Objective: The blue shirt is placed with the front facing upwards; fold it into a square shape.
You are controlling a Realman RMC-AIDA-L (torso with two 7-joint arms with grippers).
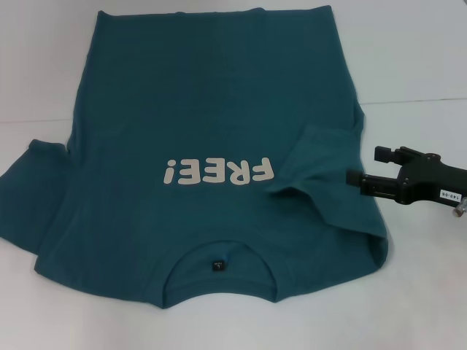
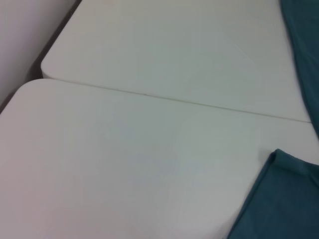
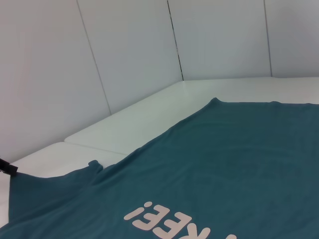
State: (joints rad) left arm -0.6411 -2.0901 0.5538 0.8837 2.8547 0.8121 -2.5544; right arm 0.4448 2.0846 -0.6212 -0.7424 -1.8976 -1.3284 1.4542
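Observation:
The blue shirt point(image 1: 219, 109) lies flat on the white table, front up, collar toward me. Its white "FREE!" lettering point(image 1: 217, 171) and dark neck label point(image 1: 217, 266) both show. The sleeve on the right point(image 1: 314, 157) is folded inward over the chest, while the sleeve on the left point(image 1: 29, 182) lies spread out. My right gripper point(image 1: 371, 169) hovers open just off the shirt's right edge, beside the folded sleeve, with nothing between its fingers. The left wrist view takes in a sleeve's hem point(image 2: 279, 199); the right wrist view looks across the chest point(image 3: 239, 164). My left gripper's tip shows at the left edge of the right wrist view, at the end of the spread sleeve.
Two white tabletops point(image 1: 423, 73) meet at a seam point(image 2: 174, 99), with bare surface to the left and right of the shirt. A pale panelled wall point(image 3: 124, 59) rises behind the table's far edge.

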